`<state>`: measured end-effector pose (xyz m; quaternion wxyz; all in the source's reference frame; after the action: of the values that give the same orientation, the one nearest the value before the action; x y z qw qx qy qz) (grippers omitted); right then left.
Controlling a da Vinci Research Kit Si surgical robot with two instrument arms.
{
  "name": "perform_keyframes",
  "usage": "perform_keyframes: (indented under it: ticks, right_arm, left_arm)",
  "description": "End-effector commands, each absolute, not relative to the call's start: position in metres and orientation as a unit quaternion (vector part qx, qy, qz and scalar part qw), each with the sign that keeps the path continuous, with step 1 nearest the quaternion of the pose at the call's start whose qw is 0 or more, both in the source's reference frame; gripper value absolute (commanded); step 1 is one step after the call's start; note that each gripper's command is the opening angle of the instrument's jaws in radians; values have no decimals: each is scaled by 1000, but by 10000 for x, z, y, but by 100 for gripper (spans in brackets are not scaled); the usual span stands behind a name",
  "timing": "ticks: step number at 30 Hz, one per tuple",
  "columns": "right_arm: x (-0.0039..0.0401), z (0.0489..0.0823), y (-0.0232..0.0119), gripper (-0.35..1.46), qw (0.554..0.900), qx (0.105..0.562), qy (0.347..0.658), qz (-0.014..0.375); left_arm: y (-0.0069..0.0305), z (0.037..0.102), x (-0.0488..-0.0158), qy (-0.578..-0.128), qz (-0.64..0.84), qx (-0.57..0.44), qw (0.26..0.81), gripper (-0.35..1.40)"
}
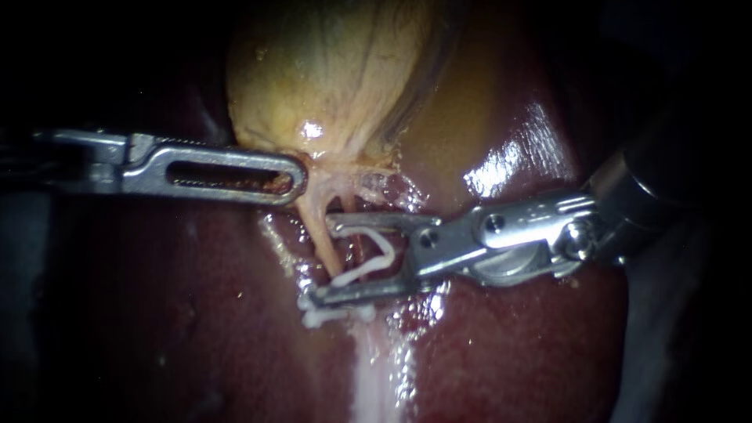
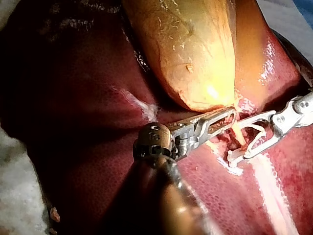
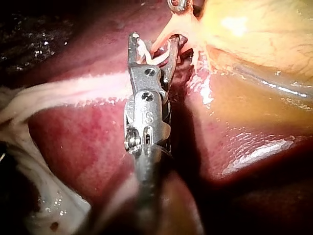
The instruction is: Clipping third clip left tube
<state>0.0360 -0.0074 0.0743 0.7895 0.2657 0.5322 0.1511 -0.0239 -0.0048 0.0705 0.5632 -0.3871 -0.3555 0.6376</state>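
Note:
The pale left tube (image 1: 319, 235) runs down from the yellow gallbladder (image 1: 337, 70) over the dark red liver (image 1: 157, 313). My right instrument (image 1: 323, 258) comes in from the right, and its jaws stand apart astride the tube. Between them they hold a white clip (image 1: 382, 252), still spread, with one arm on each side of the tube. Another white clip (image 1: 329, 316) sits on the tube just below the lower jaw. My left instrument (image 1: 294, 178) lies level from the left, its slotted jaws shut on tissue at the gallbladder's neck, holding the tube stretched.
A whitish band of tissue (image 1: 376, 368) runs down the liver below the clips. Wet, glistening liver (image 1: 517, 157) rises behind my right instrument. A second thin strand (image 1: 348, 205) lies just right of the clipped tube.

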Motion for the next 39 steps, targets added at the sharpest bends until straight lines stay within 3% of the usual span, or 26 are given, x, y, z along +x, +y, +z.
perform_keyframes:
  ticks: [1, 20, 39]
  right_arm:
    - [361, 743, -75, 49, 788, 269, 531, 153]
    - [393, 748, -72, 48, 763, 315, 533, 187]
    - [393, 750, -51, 42, 740, 342, 537, 216]
  left_arm:
    - [-48, 705, -239, -356, 638, -387, 563, -35]
    - [-48, 706, -240, -355, 638, -387, 563, -35]
    - [-49, 706, -240, -354, 638, -387, 564, -35]
